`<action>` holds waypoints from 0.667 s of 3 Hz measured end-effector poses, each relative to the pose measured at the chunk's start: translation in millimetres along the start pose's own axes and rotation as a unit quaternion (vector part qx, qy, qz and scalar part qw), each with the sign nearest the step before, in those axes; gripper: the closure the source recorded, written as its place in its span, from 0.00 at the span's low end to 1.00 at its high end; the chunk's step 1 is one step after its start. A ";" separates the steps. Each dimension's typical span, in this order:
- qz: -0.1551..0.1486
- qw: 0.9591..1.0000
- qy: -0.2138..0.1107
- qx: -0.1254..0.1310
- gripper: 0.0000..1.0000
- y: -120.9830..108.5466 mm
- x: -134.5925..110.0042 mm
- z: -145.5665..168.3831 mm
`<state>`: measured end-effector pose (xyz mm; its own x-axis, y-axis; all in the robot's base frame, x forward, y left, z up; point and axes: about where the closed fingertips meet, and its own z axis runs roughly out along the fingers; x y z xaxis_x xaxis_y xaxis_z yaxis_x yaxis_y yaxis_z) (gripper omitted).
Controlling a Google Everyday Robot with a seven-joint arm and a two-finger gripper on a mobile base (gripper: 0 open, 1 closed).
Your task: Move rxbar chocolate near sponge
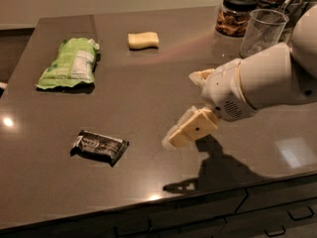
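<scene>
The rxbar chocolate, a flat black shiny bar, lies on the dark countertop at the front left. The sponge, a pale yellow block, lies at the back centre, far from the bar. My gripper hangs above the counter right of the bar, about a bar's length and a half from it. It is open and empty, with one cream finger pointing down-left toward the bar. The white arm reaches in from the right.
A green bag lies at the back left. A dark-lidded glass jar and a clear plastic cup stand at the back right. The counter's front edge runs just below the bar, with drawers beneath.
</scene>
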<state>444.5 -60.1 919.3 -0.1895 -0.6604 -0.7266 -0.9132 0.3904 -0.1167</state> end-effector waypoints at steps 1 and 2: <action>0.014 0.998 -0.055 -0.022 0.00 25.3 -16.2 25.7; 0.020 0.995 -0.086 -0.048 0.00 51.0 -29.5 56.5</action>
<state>423.9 15.5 896.5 -0.1695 -0.5220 -0.8359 -0.9377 0.3464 -0.0262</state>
